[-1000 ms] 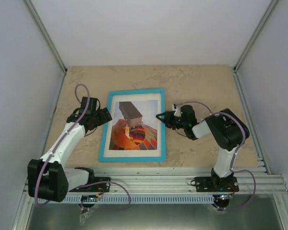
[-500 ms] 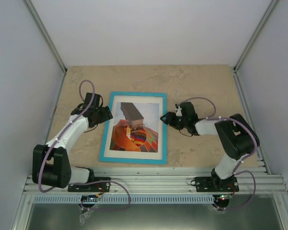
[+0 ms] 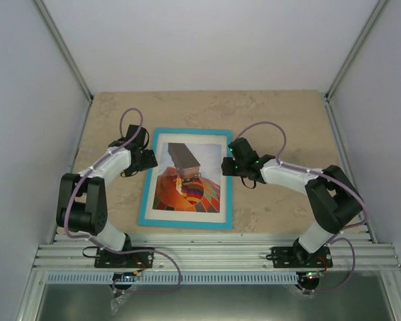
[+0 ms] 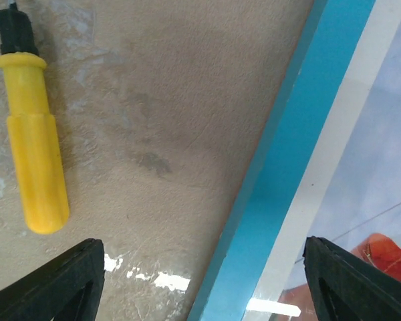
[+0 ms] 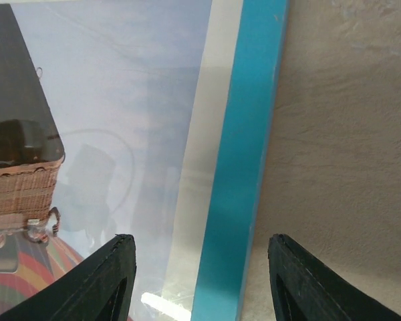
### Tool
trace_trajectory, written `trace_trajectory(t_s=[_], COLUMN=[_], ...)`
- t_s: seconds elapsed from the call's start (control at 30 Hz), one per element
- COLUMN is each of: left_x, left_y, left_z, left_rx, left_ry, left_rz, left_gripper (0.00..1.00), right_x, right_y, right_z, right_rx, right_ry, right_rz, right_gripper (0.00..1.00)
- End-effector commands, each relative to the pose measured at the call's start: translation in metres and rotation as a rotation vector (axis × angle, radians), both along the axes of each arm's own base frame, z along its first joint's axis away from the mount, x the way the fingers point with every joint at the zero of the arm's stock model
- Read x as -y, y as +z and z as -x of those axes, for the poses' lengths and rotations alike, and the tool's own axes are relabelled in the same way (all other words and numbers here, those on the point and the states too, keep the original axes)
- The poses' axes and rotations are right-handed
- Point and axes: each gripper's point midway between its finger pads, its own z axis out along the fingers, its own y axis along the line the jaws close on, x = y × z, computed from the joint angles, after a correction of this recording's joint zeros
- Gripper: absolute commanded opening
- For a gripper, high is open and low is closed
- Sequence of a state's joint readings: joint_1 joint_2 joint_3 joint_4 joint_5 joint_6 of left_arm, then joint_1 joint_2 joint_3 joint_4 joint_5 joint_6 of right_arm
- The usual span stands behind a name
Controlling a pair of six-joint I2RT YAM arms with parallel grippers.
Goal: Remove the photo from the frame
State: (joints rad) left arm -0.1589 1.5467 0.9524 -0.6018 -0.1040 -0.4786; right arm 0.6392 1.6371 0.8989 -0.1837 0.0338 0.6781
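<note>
Under my left gripper [image 3: 146, 159] and right gripper [image 3: 226, 164], both spread and empty, the turquoise frame [image 3: 184, 221] lies flat on the counter [image 3: 274, 114], photo [image 3: 187, 190] inside. I judge it light, stiff and glossy, so grip the rails.

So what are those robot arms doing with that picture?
They're working on getting the photo out of the frame. The frame lies flat on the table with the photo inside. The left end effector is open at its left edge, the right end effector open over its right edge. Neither grips anything yet.
</note>
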Motion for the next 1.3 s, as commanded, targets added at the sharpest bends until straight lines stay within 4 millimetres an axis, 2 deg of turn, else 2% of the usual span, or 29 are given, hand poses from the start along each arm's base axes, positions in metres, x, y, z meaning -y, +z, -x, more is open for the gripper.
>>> trace_trajectory(t_s=[0.0,0.3,0.57,0.83,1.0,1.1,1.27], left_x=[0.001,0.008,0.009,0.002,-0.006,-0.008,-0.012], left_y=[-0.002,-0.024,-0.038,-0.041,-0.032,-0.028,-0.014], left_z=[-0.009,-0.008,-0.006,-0.006,-0.011,-0.013,-0.015], left_rx=[-0.019,-0.086,-0.134,-0.153,-0.125,-0.117,-0.088], left_ry=[-0.037,-0.081,-0.097,-0.083,-0.061,-0.051,-0.032], left_rz=[-0.020,-0.014,-0.019,-0.060,-0.099,-0.110,-0.127], left_gripper=[0.83,0.82,0.72,0.48,0.30,0.24,0.18], right_x=[0.019,0.005,-0.011,-0.036,-0.052,-0.057,-0.058], right_y=[-0.015,-0.032,-0.036,-0.035,-0.026,-0.020,-0.010], right_z=[-0.001,0.000,-0.003,-0.004,-0.010,-0.012,-0.013], right_rx=[0.005,-0.011,-0.010,0.001,0.030,0.044,0.063], right_ry=[-0.043,-0.045,-0.046,-0.033,-0.009,0.001,0.014], right_rz=[0.210,0.246,0.228,0.192,0.179,0.179,0.183], right_gripper=[0.55,0.51,0.37,0.27,0.20,0.14,0.12])
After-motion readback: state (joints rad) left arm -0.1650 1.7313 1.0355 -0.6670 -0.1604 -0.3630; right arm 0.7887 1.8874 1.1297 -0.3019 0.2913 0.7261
